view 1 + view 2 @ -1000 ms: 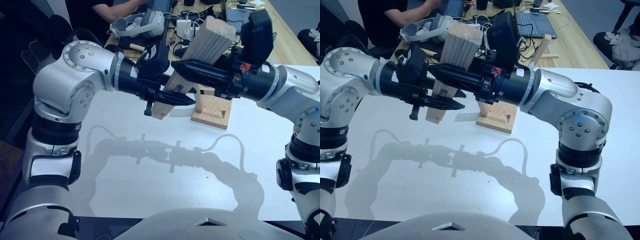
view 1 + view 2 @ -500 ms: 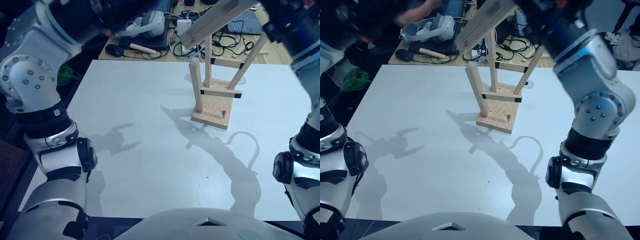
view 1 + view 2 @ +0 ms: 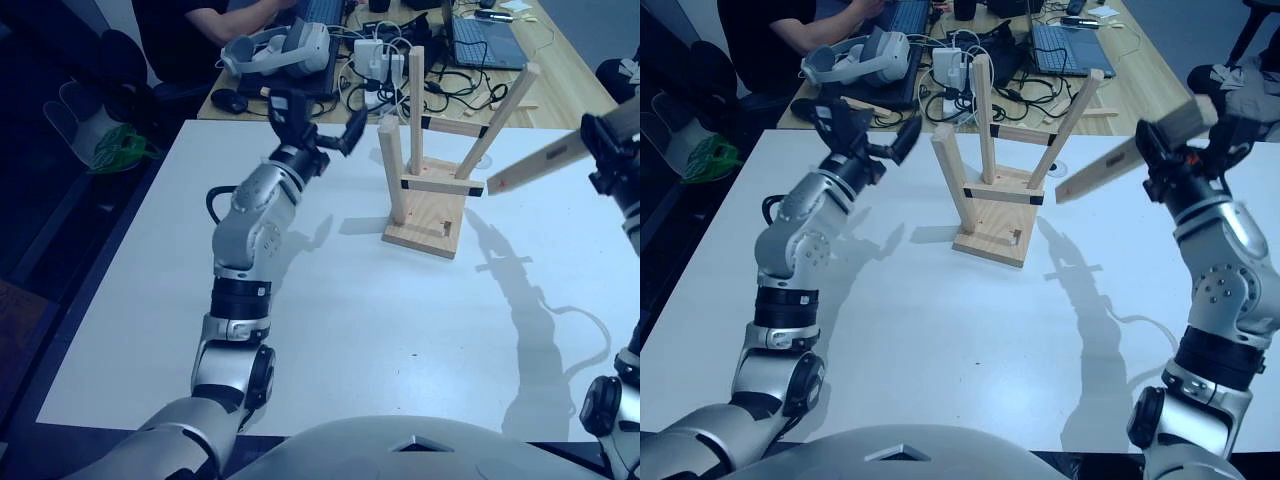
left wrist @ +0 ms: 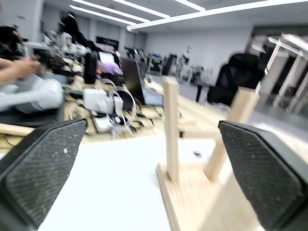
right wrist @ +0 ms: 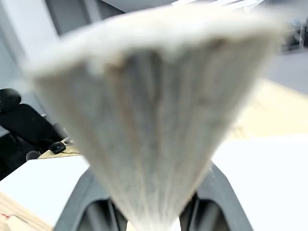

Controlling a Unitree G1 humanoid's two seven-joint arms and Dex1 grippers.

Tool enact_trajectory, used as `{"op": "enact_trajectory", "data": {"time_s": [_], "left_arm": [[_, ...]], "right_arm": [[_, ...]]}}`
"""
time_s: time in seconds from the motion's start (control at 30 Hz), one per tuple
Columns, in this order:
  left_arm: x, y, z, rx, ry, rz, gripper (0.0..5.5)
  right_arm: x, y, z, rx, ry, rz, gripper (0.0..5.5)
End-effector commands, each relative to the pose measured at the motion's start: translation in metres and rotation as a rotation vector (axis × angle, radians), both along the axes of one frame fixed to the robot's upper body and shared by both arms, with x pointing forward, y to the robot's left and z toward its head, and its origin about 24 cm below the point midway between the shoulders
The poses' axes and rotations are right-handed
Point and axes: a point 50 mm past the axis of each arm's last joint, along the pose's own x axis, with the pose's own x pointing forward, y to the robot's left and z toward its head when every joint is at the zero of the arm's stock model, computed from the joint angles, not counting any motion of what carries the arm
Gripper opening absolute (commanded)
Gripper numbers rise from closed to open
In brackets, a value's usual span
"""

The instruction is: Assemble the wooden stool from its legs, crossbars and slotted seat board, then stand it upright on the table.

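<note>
My right hand (image 3: 605, 150) grips the loose leg (image 3: 540, 162), whose long axis slants down toward the upturned seat board (image 3: 425, 225) on the tabletop (image 3: 330, 330) (three legs (image 3: 394, 170) already stand in it). Its free end is near a crossbar (image 3: 440, 186). Beyond, my left hand (image 3: 318, 118) hovers open on the stool's other side.

No legible text or labels.

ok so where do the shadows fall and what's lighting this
Left eye view: soft arm shadows lie on the white table, the right one running from beside the stool toward the robot. Left wrist view: long ceiling light strips overhead. Right wrist view: the wooden leg shows no glare.
</note>
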Motion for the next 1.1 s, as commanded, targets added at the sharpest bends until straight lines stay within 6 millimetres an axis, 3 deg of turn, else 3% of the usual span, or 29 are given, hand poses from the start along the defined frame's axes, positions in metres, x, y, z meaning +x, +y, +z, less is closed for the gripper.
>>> {"op": "enact_trajectory", "data": {"time_s": [0.03,0.23,0.4,0.53,0.77,0.93,1.1], "left_arm": [[-0.004,-0.005,-0.008,0.037,0.032,-0.028,5.03],[-0.008,-0.009,-0.010,0.018,0.053,-0.081,5.03],[-0.008,-0.006,-0.012,0.005,0.057,-0.055,5.03],[-0.007,-0.005,-0.011,-0.008,0.050,-0.044,5.03],[-0.006,-0.004,-0.009,-0.029,0.041,-0.029,5.03],[-0.006,-0.004,-0.009,-0.036,0.038,-0.021,5.03],[-0.006,-0.003,-0.010,-0.040,0.040,-0.014,5.03]], "right_arm": [[-0.007,-0.005,-0.013,0.154,0.031,0.013,1.00],[-0.008,-0.011,-0.020,0.336,0.059,0.020,1.00],[-0.011,0.009,-0.032,0.454,0.118,0.072,1.00],[-0.018,0.016,-0.042,0.441,0.168,0.062,1.00],[-0.022,-0.004,-0.042,0.346,0.172,-0.037,1.00],[-0.019,-0.006,-0.046,0.306,0.181,-0.048,1.00],[-0.014,0.006,-0.042,0.421,0.162,0.013,1.00]]}}
